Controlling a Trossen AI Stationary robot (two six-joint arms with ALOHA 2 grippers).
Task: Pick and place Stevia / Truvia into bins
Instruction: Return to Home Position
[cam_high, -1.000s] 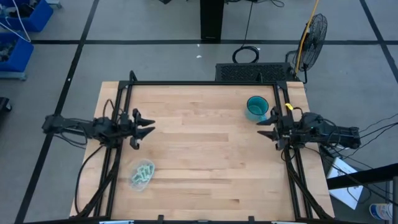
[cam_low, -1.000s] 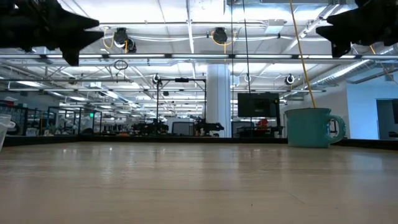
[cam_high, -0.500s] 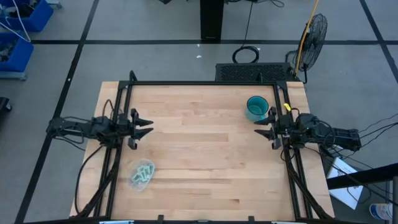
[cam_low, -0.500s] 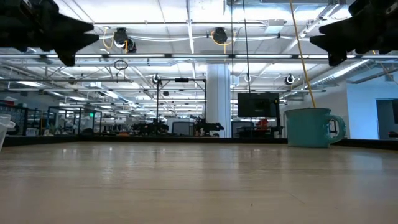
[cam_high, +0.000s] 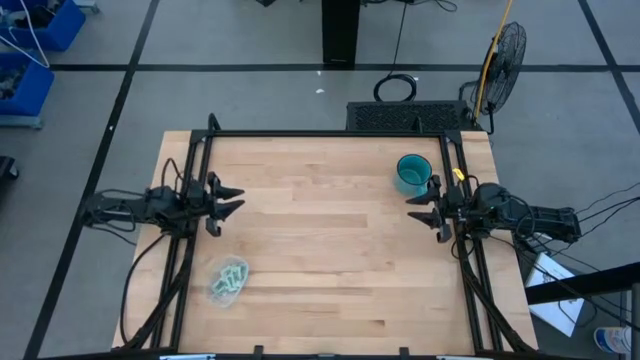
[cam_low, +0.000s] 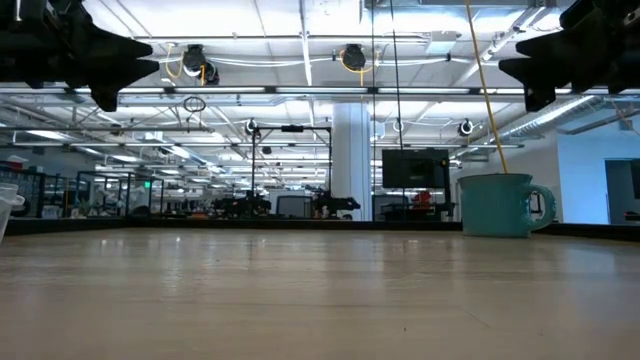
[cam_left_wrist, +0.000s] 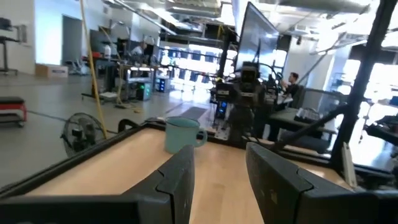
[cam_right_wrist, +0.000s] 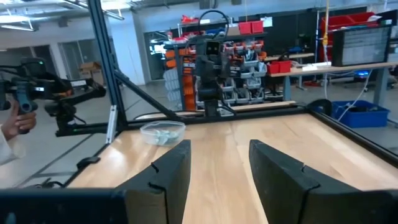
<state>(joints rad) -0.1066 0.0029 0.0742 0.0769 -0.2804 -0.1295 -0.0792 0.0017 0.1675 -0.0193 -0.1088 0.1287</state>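
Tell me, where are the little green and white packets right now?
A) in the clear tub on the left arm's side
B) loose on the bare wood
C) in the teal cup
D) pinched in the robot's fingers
A: from above, the packets lie heaped in the clear tub; the left fingers and right fingers are open and empty.

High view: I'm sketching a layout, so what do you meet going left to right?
Clear bin of sachets → teal cup → fan. Left gripper overlaps the bin's span and right gripper the cup's, so both are left out.
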